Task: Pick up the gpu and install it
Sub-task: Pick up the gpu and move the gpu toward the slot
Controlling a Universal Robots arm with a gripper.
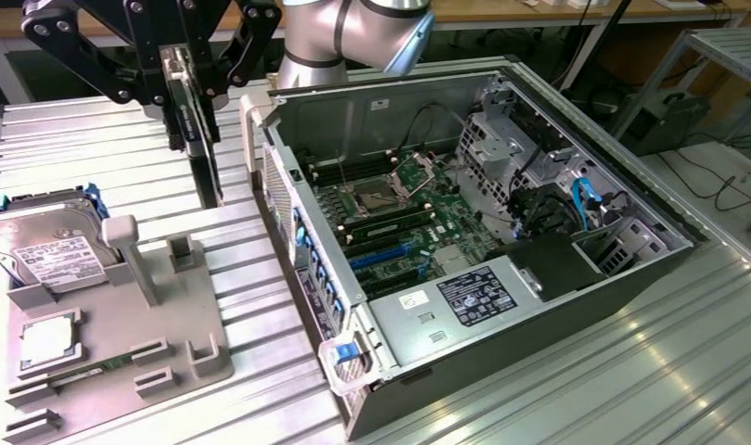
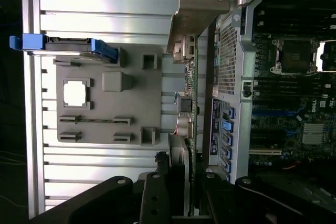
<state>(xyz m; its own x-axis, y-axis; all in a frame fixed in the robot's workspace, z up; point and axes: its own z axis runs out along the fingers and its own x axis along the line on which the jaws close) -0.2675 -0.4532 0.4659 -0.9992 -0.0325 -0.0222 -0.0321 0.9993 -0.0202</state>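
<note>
Green-edged, the gpu [image 2: 190,98] hangs clamped in the gripper [image 1: 186,85] beside the open computer case [image 1: 598,301]. Print on the hard drive label [image 1: 54,260] is illegible.

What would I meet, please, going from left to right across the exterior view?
hard drive → gpu, hanging edge-on in the gripper → open computer case → black cables on the floor.
</note>
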